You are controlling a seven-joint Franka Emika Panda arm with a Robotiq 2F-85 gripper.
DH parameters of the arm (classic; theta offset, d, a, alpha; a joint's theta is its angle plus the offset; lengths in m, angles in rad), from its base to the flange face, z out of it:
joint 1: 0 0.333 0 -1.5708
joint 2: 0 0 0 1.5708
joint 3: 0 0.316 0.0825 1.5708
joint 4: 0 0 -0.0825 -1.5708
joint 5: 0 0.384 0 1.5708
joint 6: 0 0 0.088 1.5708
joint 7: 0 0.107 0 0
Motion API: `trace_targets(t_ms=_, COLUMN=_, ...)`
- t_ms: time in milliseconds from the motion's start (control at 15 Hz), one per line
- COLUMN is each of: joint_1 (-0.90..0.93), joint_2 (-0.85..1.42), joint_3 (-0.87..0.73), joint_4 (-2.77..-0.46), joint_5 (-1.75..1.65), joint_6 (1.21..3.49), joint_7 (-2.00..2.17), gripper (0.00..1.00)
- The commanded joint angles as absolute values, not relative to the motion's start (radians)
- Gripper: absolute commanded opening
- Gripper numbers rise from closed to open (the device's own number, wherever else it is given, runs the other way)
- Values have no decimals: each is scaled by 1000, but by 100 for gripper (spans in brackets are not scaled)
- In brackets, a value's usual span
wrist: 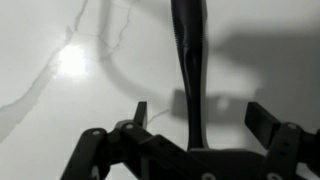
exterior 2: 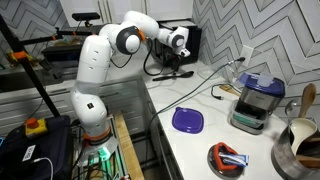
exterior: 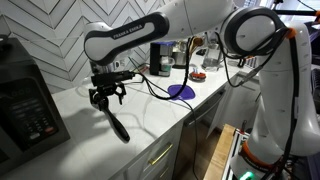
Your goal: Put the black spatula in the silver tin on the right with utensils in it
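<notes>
The white countertop (exterior: 160,115) runs below a wall of grey zigzag tiles (exterior: 55,30). In an exterior view, the silver tin (exterior 2: 296,155) stands at the lower right corner of the frame. Pale utensils (exterior 2: 307,97) stick up out of it, and one of them has a spoon-like head. Just left of the tin is a dark bowl (exterior 2: 228,158) with something red and blue inside, which I cannot name. Higher in the frame is a small grey appliance (exterior 2: 256,102) with a dark blue top. A flat purple plate (exterior 2: 187,121) lies on the counter near the middle of the frame.

From my station I see the gripper (exterior: 106,97) hanging over the counter in the left half of the frame, near a black machine (exterior: 25,105). It is well apart from the tin. The black spatula (exterior: 118,125) slants down from under the gripper toward the front edge of the counter, with its handle end lowest. It lies on the surface.

In the wrist view the spatula's handle rises from the bottom centre to the top edge. The two fingertips (wrist: 262,118) stand on either side of it, each with a gap to it. The lower end of the handle disappears into the dark body of the claw. But the claw is open and does not grip the spatula.
</notes>
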State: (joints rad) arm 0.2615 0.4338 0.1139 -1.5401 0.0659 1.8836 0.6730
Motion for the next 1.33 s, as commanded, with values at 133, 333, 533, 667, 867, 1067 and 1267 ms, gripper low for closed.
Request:
trace_targets(t_ms=133, joint_1=253, joint_2=534, joint_3=87, joint_4=-1490, joint_5=65, joint_6=2039, joint_7=629, gripper=100)
trace_targets(t_ms=333, joint_1=248, joint_2=561, joint_3=97, joint_4=-1481, joint_5=98, joint_6=2124, joint_7=591, gripper=99)
trace_targets(t_ms=533, joint_1=263, joint_2=559, joint_3=111, joint_4=-1484, joint_5=110, joint_6=2150, joint_7=557, gripper=99)
trace_targets(t_ms=667, joint_1=275, joint_2=557, joint_3=113, joint_4=-1484, joint_5=112, joint_6=2116, joint_7=563, gripper=100)
trace_targets(t_ms=867, joint_1=294, joint_2=540, joint_3=104, joint_4=-1505, joint_5=102, joint_6=2085, joint_7=596, gripper=100)
trace_targets(t_ms=1067, joint_1=297, joint_2=540, joint_3=104, joint_4=-1511, joint_5=104, joint_6=2082, joint_7=599, gripper=100)
trace_targets(t_ms=1267, joint_1=296, joint_2=549, joint_3=101, joint_4=-1504, joint_5=103, joint_6=2069, joint_7=598, gripper=65)
